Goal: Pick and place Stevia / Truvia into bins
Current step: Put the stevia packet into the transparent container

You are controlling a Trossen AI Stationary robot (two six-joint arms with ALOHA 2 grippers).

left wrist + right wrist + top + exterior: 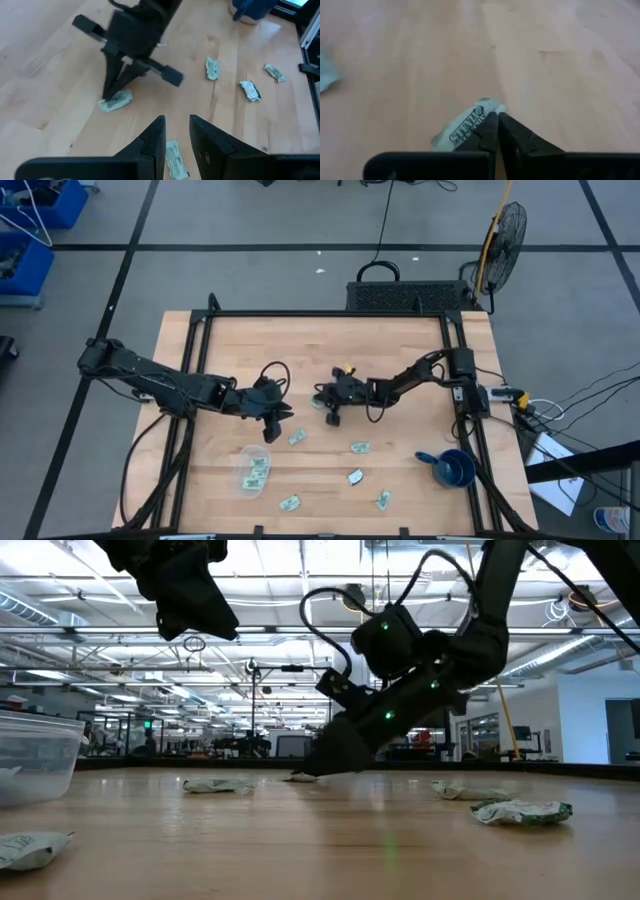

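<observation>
My clear tub (254,469) low on the surface's (400,360) left with sachets inside, my left gripper (272,420) above it, slightly parted and empty, my right gripper (496,131) mid-surface pinched on a Stevia sachet (462,129), other sachets (360,448) scattered right

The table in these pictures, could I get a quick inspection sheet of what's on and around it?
Surface: wooden table in a black frame.
Job's things: clear tub holding at least one sachet; six more sachets loose, such as one near the middle.
Clutter: blue cup at the right edge.
Grippers: right gripper shut on a sachet lying on the wood; left gripper hangs above the table, partly open, empty.
Cables: black leads loop along both arms; more on the floor to the right.
Surroundings: fan, blue bins.
</observation>
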